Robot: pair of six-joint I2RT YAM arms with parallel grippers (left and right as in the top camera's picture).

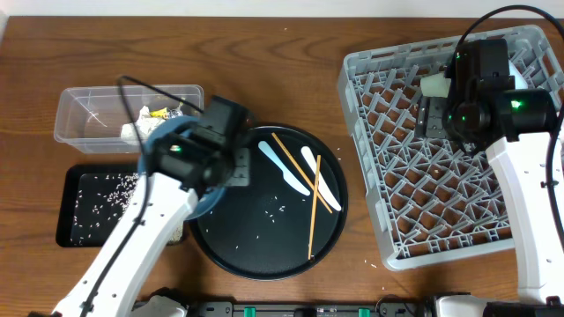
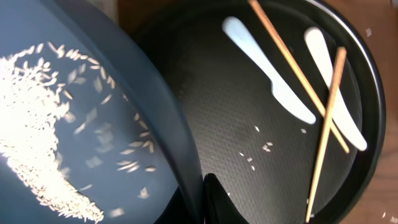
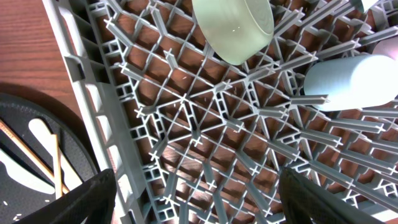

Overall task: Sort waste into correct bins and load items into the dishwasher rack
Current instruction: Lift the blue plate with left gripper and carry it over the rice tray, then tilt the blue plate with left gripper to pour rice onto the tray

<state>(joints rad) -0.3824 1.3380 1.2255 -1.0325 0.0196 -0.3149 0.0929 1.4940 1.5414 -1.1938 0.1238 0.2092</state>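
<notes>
My left gripper (image 2: 202,202) is shut on the rim of the dark-blue plate (image 2: 93,81), which is tilted and carries loose white rice (image 2: 34,130). From overhead the plate (image 1: 208,201) hangs between the shallow black tray bin (image 1: 72,236), speckled with rice, and the round black tray (image 1: 264,255). Two chopsticks (image 2: 297,70) and white utensils (image 2: 267,68) lie on the round tray with a few grains. The clear tub (image 1: 84,106) holds tissue and a yellow wrapper. My right gripper (image 3: 199,205) stands open above the dishwasher rack (image 1: 441,176), near a pale bowl (image 3: 233,28) and a light blue bowl (image 3: 348,81).
The rack's left wall (image 3: 93,106) runs close beside the round tray. Bare wooden table (image 1: 282,62) shows behind the trays. A few stray rice grains lie on the wood near the rack's front corner (image 1: 370,260).
</notes>
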